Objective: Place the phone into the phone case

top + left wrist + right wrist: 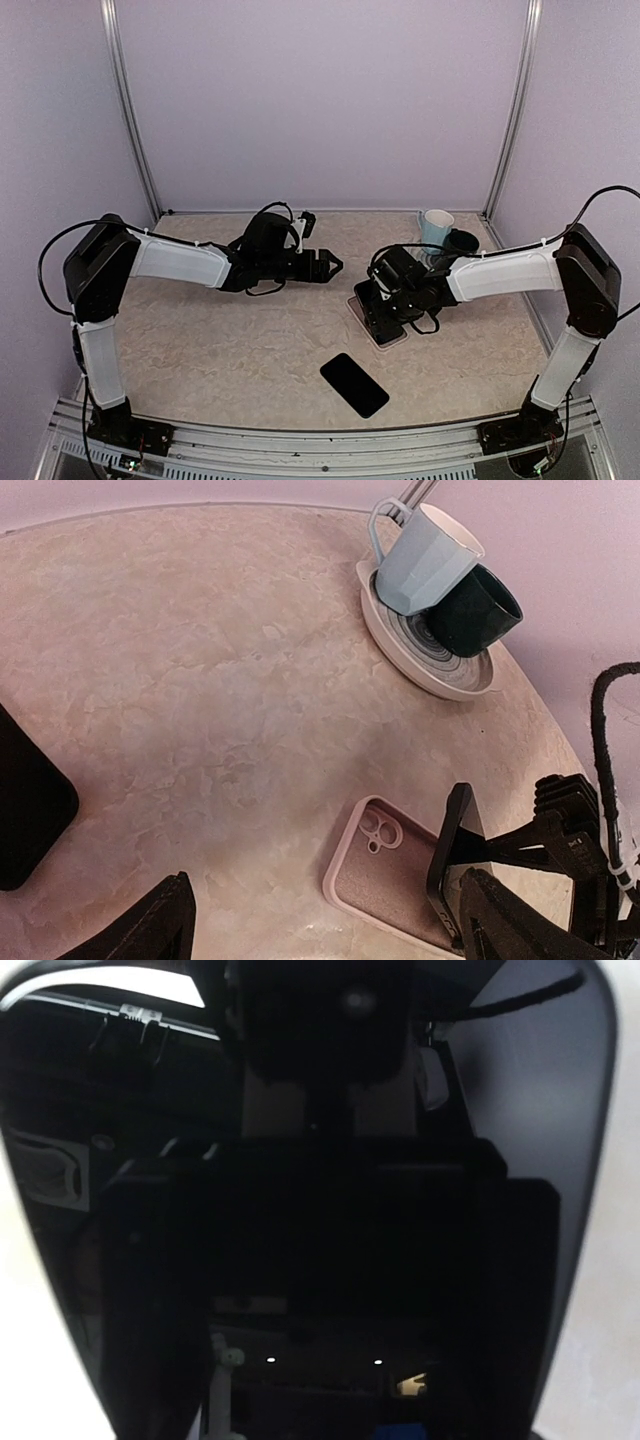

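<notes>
A pink phone case (385, 880) lies open side up on the table, its rim (357, 306) showing beside my right gripper. A black phone (452, 865) stands tilted on its long edge over the case's right side. My right gripper (386, 302) is shut on it. In the right wrist view the phone's dark glass (320, 1260) fills the frame and hides the fingers. My left gripper (328, 265) hovers open and empty left of the case, its fingertips (170, 920) spread wide.
A second black phone (354, 384) lies flat near the front edge, out of sight in the left wrist view (25, 820). A plate (440, 685) at the back right carries a light blue mug (425, 560) and a dark cup (478, 610). Walls enclose the table.
</notes>
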